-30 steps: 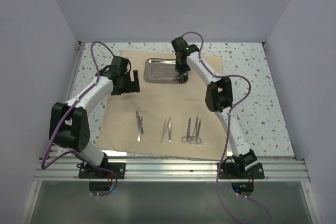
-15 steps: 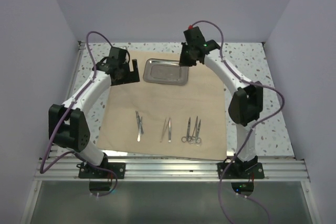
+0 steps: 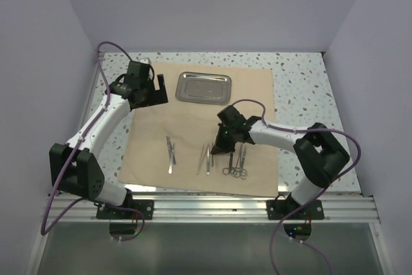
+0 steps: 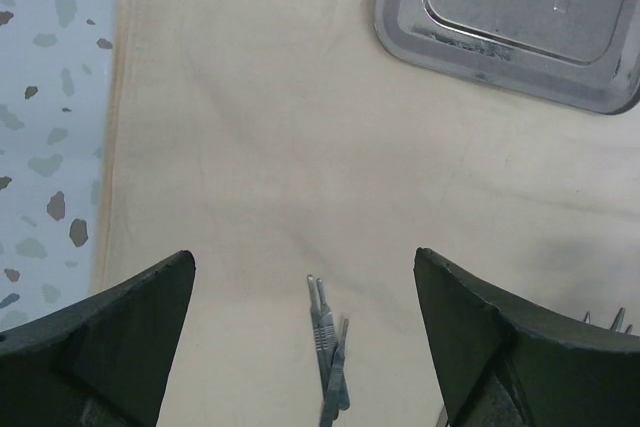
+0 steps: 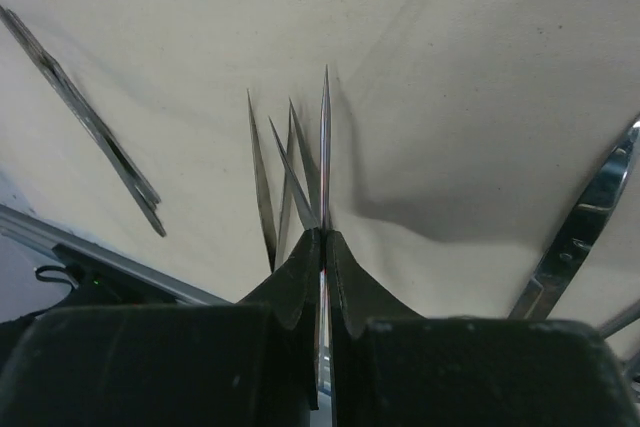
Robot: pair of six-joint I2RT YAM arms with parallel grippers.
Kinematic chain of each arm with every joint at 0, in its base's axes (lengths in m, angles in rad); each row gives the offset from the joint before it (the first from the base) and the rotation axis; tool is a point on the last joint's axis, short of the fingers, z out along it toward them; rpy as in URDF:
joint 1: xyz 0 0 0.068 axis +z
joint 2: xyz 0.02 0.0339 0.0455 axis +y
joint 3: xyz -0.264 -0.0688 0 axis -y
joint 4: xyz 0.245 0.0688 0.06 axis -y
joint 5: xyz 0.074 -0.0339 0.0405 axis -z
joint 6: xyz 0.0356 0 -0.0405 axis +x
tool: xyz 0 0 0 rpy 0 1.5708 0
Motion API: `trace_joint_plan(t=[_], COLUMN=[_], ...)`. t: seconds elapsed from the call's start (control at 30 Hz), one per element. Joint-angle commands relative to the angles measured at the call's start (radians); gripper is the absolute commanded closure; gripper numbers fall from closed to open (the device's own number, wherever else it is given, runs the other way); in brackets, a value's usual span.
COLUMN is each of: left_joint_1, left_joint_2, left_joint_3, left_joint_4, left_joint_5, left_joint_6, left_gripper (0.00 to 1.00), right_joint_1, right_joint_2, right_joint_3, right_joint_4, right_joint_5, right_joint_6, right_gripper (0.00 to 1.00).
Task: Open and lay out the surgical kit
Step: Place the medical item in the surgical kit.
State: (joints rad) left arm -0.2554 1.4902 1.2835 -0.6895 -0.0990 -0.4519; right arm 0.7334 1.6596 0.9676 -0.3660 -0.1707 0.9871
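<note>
Tweezers (image 5: 324, 137) of thin silver steel, likely light, springy and slippery, near the front edge of the tan cloth wrap (image 3: 193, 117), clamped in your right gripper (image 5: 322, 235): hold them mid-shank; left gripper (image 4: 304, 255) gapes, holding nothing.

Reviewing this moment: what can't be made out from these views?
Top external: right gripper covers the tweezers' far ends; contact unclear.
Right wrist: scissors cut off by the right edge.
Left wrist: steel tray cut off by the top edge, scalpels by the bottom edge.
</note>
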Motion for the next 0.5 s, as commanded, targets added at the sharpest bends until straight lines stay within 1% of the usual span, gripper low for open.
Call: trace_joint_plan(t=[0.0,0.1,0.23,0.27,0.33,0.37,0.4,0.43,0.47], left_joint_1=[0.007,0.007,0.007,0.007,0.007,0.007,0.007,0.007,0.007], left_joint_2=[-0.071,-0.108,-0.153,-0.160,-0.179,-0.189,-0.192,-0.197,-0.203], left_joint_3=[-0.038,-0.064,-0.095,-0.102,-0.110,-0.115,-0.116,-0.118,-0.119], left_joint_4=[-0.011,-0.018,-0.022,-0.027,-0.030,-0.034,-0.036,-0.038,-0.041], left_joint_5=[0.010,0.012,0.002,0.001,-0.002,-0.004,-0.005,-0.007,-0.010], left_joint_6=[-0.022,-0.028,-0.031,-0.030,-0.031,-0.031,-0.031,-0.028,-0.030], left_gripper=[0.06,0.06,0.06,0.06,0.06,0.06,0.06,0.06,0.06], right_joint_1=[-0.005,0.004,0.050,0.060,0.083,0.089,0.092,0.095,0.095], right_joint_2=[-0.061,-0.064,-0.014,0.017,0.034,0.037,0.032,0.023,0.013], right_joint_3=[-0.007,-0.020,0.000,0.011,0.049,0.062,0.074,0.100,0.115], right_joint_4=[0.171,0.164,0.154,0.144,0.107,0.073,0.049,0.024,-0.032], right_joint_5=[-0.001,0.002,-0.053,-0.062,-0.066,-0.058,-0.047,-0.035,-0.003], right_joint_6=[0.105,0.119,0.133,0.130,0.116,0.110,0.098,0.090,0.079], right_gripper=[1.00,1.00,1.00,0.96,0.69,0.32,0.16,0.05,0.02])
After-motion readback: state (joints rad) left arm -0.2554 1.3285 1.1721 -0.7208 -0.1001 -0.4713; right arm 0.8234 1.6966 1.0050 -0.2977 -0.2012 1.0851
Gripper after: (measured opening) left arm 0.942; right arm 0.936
